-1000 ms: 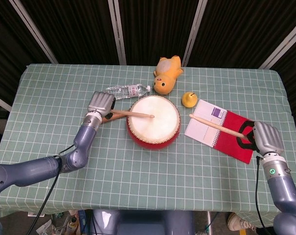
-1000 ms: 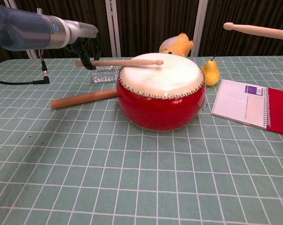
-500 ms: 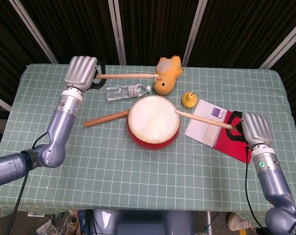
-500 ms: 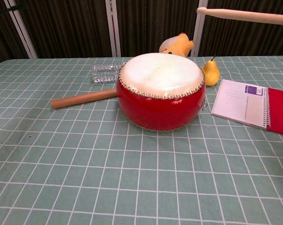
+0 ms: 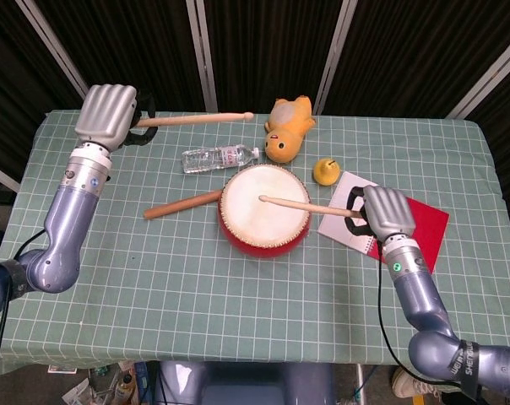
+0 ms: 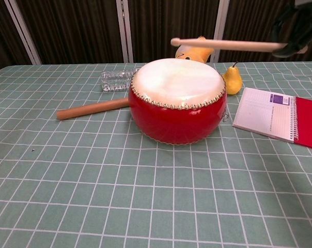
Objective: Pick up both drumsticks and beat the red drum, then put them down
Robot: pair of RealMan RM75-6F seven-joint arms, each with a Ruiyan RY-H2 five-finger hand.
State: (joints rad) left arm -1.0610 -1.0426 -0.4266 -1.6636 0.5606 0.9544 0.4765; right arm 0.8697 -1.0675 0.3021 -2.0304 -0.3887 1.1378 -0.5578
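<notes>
The red drum [image 5: 264,211] [image 6: 177,101] with its white skin stands mid-table. My left hand [image 5: 108,113] is raised high at the far left and grips a drumstick [image 5: 196,119] that points right, well away from the drum. My right hand [image 5: 387,211] [image 6: 296,26] grips the other drumstick [image 5: 304,207] [image 6: 225,44], whose tip hangs over the drum skin, a little above it in the chest view. The left hand is out of the chest view.
A thick wooden rod [image 5: 181,205] [image 6: 92,108] lies left of the drum. Behind it lie a water bottle [image 5: 219,158] and an orange plush toy [image 5: 287,128]. A yellow pear [image 5: 325,171] [image 6: 232,78] and a red-and-white notebook [image 5: 356,218] [image 6: 277,119] sit on the right.
The left hand lifted its stick off the drum skin and rose up and to the left. The right hand moved in leftward, bringing its stick tip from beside the drum to over the skin.
</notes>
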